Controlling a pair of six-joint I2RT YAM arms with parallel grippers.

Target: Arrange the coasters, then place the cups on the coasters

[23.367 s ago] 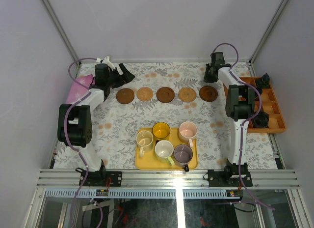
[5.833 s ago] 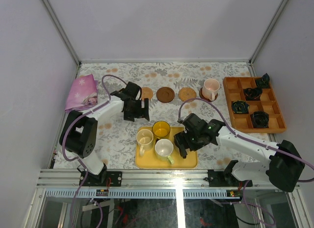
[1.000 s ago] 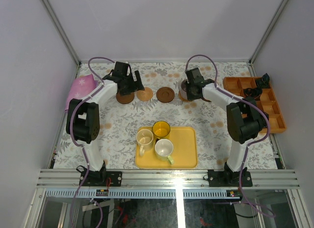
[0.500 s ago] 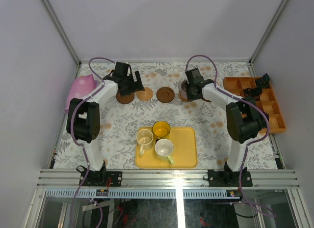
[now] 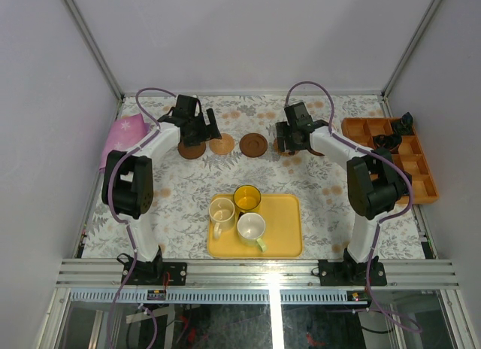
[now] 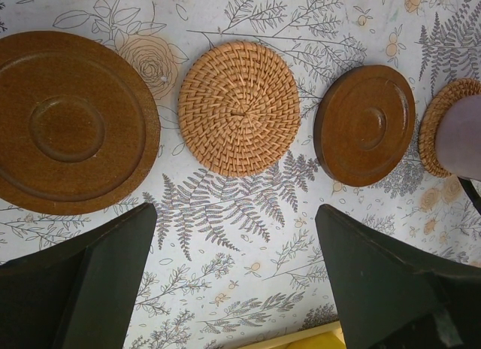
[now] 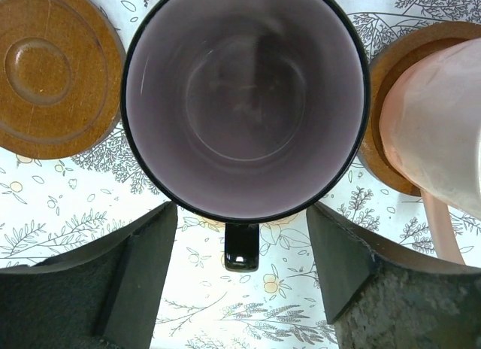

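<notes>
In the right wrist view the purple-grey cup (image 7: 244,101) stands upright just beyond my right gripper (image 7: 240,221), which is open, its fingers (image 7: 113,281) apart on either side of the black handle (image 7: 241,247). The cup rests on a woven tan coaster (image 6: 436,131). To its right, the pink cup (image 7: 436,131) sits on a dark coaster (image 7: 379,86). Another dark coaster (image 7: 52,71) lies bare on the left. My left gripper (image 6: 237,221) hangs open above the cloth, near a dark coaster (image 6: 71,123), a woven coaster (image 6: 239,108) and a dark one (image 6: 364,123). Yellow (image 5: 246,198), cream (image 5: 222,211) and pale (image 5: 251,226) cups stand on the tray.
The yellow tray (image 5: 289,229) lies at the near middle of the table. An orange compartment tray (image 5: 361,127) with black objects stands at the right edge. A pink cloth (image 5: 120,135) lies at the far left. White walls close in the table.
My right gripper has opened and let go of the purple-grey cup, which now stands free on its coaster. The left arm has moved a little.
</notes>
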